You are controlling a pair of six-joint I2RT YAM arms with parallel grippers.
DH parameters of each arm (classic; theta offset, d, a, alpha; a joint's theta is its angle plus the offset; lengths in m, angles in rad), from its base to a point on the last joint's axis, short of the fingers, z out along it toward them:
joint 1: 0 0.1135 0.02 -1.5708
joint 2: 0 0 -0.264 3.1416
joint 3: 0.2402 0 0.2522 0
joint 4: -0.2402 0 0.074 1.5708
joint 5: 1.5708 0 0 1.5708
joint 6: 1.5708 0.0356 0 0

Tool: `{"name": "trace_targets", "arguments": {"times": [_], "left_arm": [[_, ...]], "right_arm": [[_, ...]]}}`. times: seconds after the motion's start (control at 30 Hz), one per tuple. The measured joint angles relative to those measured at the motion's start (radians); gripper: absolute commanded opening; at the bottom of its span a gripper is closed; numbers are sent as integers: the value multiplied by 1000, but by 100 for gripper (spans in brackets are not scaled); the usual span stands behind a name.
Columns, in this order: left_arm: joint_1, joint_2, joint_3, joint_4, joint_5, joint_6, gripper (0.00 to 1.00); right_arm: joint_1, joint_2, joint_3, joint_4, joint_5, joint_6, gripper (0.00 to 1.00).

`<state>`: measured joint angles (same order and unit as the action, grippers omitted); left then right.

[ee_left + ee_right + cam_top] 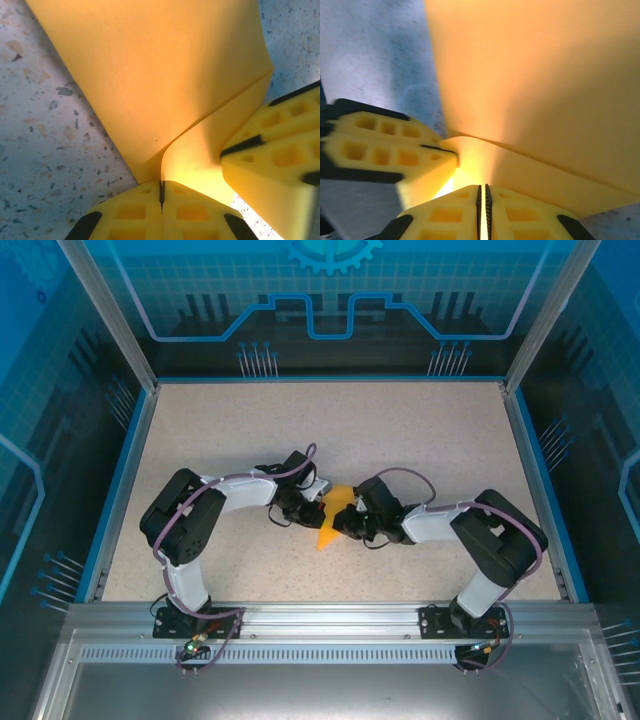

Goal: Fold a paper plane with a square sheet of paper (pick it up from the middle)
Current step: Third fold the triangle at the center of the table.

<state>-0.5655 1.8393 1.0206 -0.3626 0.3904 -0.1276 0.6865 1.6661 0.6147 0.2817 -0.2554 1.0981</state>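
**Pinching the folded orange-yellow sheet from both sides**

Gripping the sheet of paper (pixel 327 533) near the middle of the speckled table (pixel 420 430), a little toward the near edge, between the two arms. Appearing from above as a narrow pointed shape, with the tip aiming at the near edge and the wider part partly hidden under the wrists.

Clamping the left gripper (pixel 306 504) onto the sheet from the left. Pressing its yellow fingers (pixel 130 212) tight together in the left wrist view, with a curled fold of the paper running straight down into the seam between them. Rising away from that seam as a broad, smooth panel, lifted off the tabletop at the fold.

Closing the right gripper (pixel 350 521) on the same sheet from the right. Leaving only a hairline slit between its fingers (pixel 520 215) in the right wrist view, with the paper's lower layer entering that slit. Glowing brightly where the layers bend just ahead of the fingertips.

Meeting close together, with each gripper visible at the edge of the other's wrist view, just beside the shared fold and touching the paper.
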Motion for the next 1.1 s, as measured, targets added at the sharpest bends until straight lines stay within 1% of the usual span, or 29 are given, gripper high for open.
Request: {"name": "trace_targets", "arguments": {"times": [0.3, 0.43, 0.6, 0.87, 1.0, 1.1], "left_arm": [[0, 0, 3, -4, 0, 0, 1], [0, 0, 3, -6, 0, 0, 1], [0, 1, 4, -6, 0, 0, 1], [0, 2, 5, -7, 0, 0, 1], [0, 2, 5, -7, 0, 0, 5], [0, 2, 5, -7, 0, -3, 15]], "right_arm": [[-18, -2, -2, 3, -18, -10, 14], [-71, -43, -11, 4, -26, -27, 14], [-136, -44, -14, 4, -54, -43, 14], [-146, 8, -23, 26, -66, -41, 14], [-146, 3, -32, 40, -66, -37, 14], [-146, -5, -31, 20, -60, -44, 14]]}}
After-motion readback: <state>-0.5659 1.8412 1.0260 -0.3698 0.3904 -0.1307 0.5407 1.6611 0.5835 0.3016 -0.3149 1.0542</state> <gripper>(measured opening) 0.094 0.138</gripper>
